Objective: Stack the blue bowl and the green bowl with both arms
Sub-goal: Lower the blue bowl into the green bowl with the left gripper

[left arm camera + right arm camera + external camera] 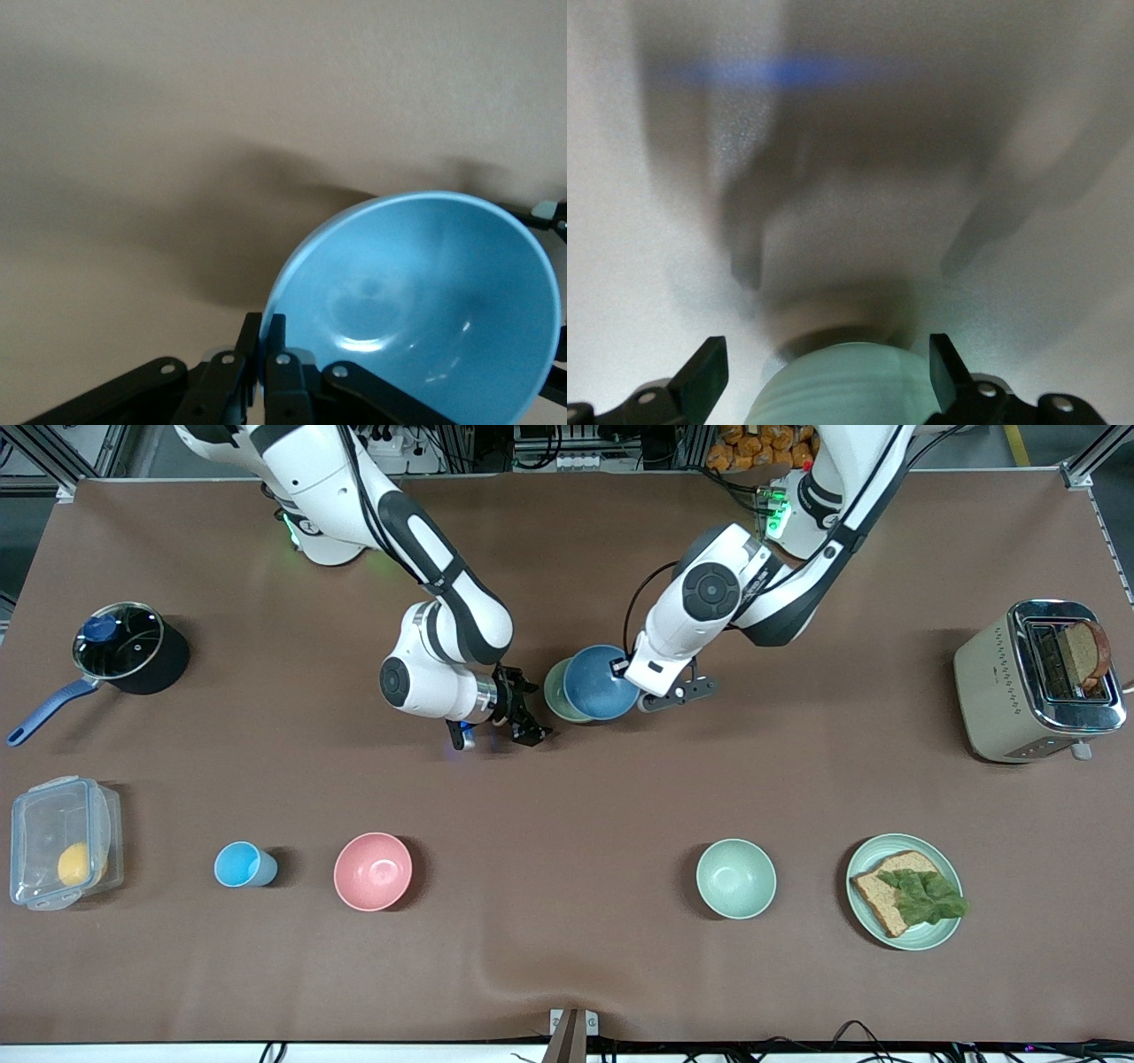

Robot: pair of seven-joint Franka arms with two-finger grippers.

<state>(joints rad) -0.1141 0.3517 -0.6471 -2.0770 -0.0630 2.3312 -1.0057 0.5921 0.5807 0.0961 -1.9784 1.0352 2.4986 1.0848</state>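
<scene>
Table (567,974) mid: toaster (1036,682) holds bread, clear box (62,841) holds a yellow fruit, plate (904,890) carries bread with lettuce. Left gripper (264,359) clamped on the blue bowl (601,682) rim, tilted over the green bowl (558,691). Right gripper (523,717) spread wide, just beside the green bowl toward the right arm's end.

I work in a robotics lab dressed up as a kitchen: my table (567,797) wears a plain brown cloth, framed by aluminium rails (1085,465) and trailing cables (576,460) by my bases. A toaster (1036,682), a lidded saucepan (124,651) and a sandwich plate (904,890) are props (nothing cooks here).
</scene>
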